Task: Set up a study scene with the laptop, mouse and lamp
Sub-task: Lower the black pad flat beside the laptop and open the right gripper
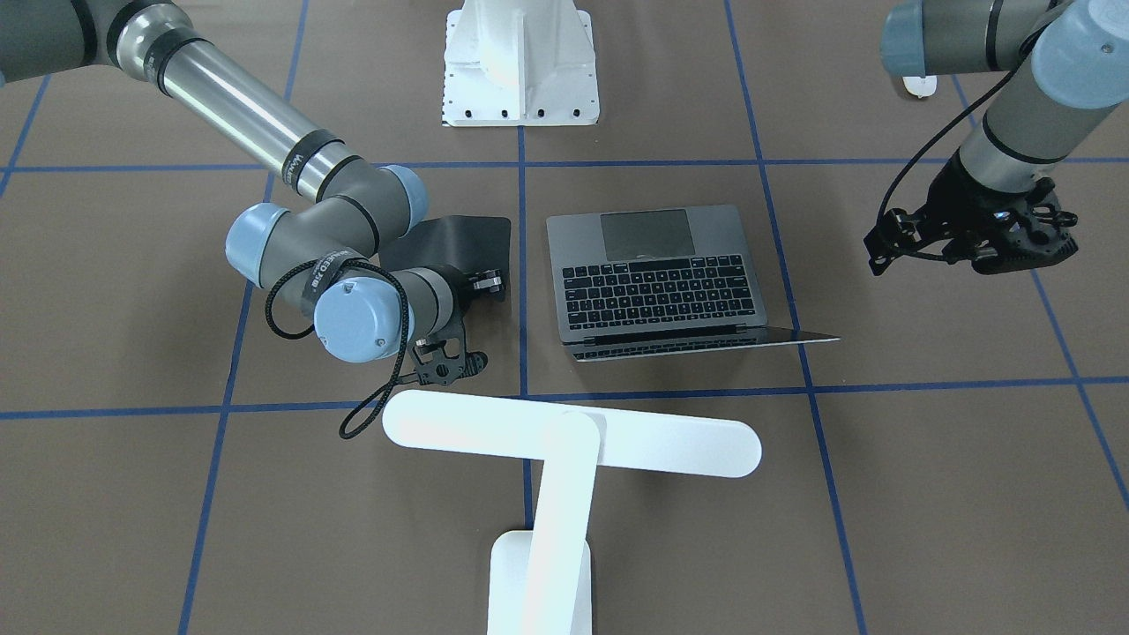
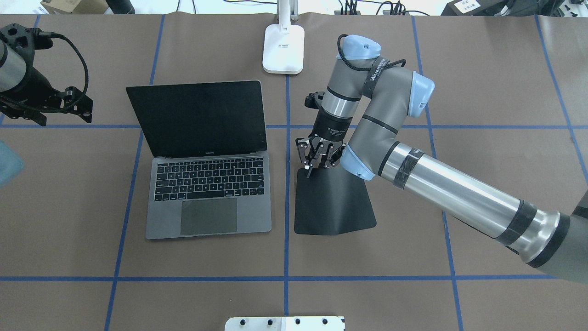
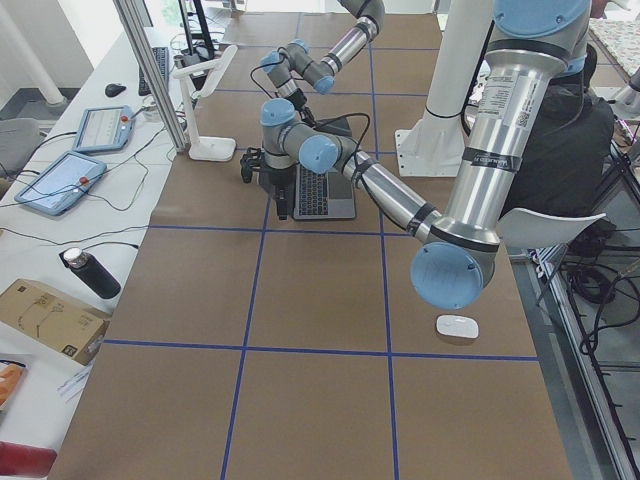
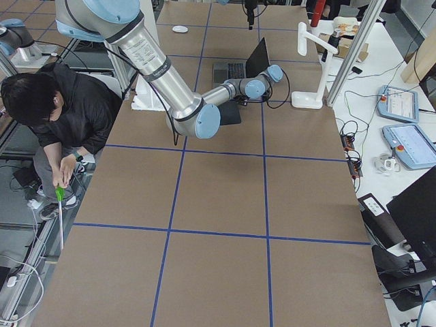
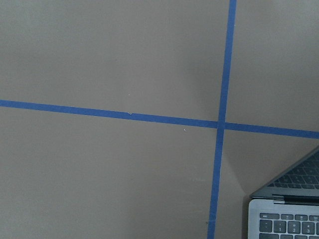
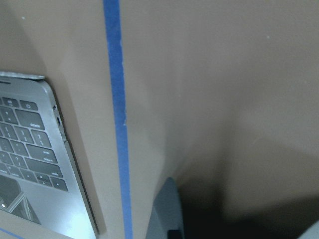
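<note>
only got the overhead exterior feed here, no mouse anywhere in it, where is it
Observer: The small glossy white oval mouse lies on the brown table near its end on the robot's left, outside your frame.
Operator: and the lamp, i only see a base
Observer: The white T-shaped desk lamp stands upright; its long round-ended bar head runs roughly parallel to the screen of the open dark-grey metal laptop.

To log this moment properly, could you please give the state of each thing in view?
laptop: open, screen dark.
lamp: upright; lit or not, cannot tell.
mouse: lying on the table, untouched.
pad: far edge pinched.
right gripper: shut on pad.
left gripper: hovering, empty; open or shut unclear.
</note>
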Controlling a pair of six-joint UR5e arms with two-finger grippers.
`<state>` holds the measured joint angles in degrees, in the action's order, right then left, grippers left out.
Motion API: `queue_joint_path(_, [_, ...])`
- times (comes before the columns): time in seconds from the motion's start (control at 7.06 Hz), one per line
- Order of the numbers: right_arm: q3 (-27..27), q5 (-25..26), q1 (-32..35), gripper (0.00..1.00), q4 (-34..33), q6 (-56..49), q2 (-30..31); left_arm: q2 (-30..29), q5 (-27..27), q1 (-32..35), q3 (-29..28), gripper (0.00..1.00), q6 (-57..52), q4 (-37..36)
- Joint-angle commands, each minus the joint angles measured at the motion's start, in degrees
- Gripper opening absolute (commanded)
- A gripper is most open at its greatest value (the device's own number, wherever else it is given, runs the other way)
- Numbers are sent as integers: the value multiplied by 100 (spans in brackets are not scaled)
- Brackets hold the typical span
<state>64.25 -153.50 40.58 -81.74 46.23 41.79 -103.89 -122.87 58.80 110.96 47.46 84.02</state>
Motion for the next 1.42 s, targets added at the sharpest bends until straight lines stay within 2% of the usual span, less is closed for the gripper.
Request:
queue_joint_path(0.0, [0,39,-6,99,106,0,31,0,0,0,-5,100,0,0])
queue_joint_path(0.42, [18,196,3,99,124,0,-82,0,0,-9,-66,100,0,0])
queue_joint_path(0.85, [18,1073,12,99,536,9,-127,0,0,-9,-215,100,-9,61])
queue_joint_path(1.28, [122,1102,362,99,695,70,-101,8,-35,0,-189,100,-26,97])
